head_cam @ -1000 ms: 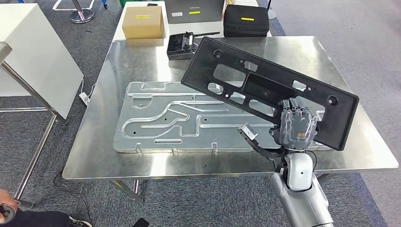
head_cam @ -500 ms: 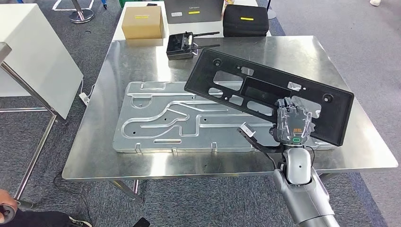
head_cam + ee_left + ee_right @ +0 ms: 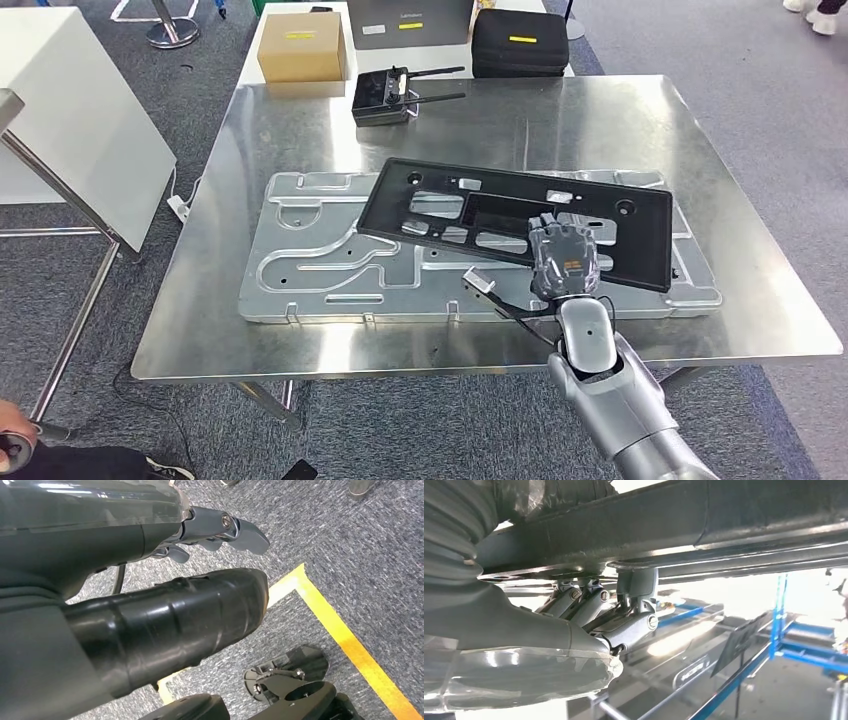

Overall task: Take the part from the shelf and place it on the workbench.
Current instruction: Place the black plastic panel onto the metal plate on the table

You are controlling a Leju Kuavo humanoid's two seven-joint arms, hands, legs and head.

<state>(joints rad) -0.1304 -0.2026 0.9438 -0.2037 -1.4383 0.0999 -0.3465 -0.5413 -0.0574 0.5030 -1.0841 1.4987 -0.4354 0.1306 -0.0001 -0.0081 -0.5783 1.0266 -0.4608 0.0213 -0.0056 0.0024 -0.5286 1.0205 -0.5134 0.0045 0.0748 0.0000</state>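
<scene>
The black part point(image 3: 515, 218), a long flat panel pierced with cut-outs, lies across the centre of the head view, low over the grey metal fixture plate point(image 3: 330, 262) that sits on the steel workbench point(image 3: 600, 120). Whether the panel already rests on the plate or hangs just above it is hard to tell from this angle. The right hand point(image 3: 565, 262), coming up from the lower right of the frame, grips the panel's near long edge, its fingers point(image 3: 634, 625) curled over the rim in the right wrist view; holding at that edge probably lets the far side settle flat before release. The panel is nearly level, which suits setting it down on the plate. The left hand point(image 3: 220, 530) hangs at the robot's side above the carpet, fingers apart and holding nothing. At the top of the head view stand a black remote controller point(image 3: 385, 95), a cardboard box point(image 3: 303, 47) and a black case point(image 3: 520, 42), well apart from the panel.
</scene>
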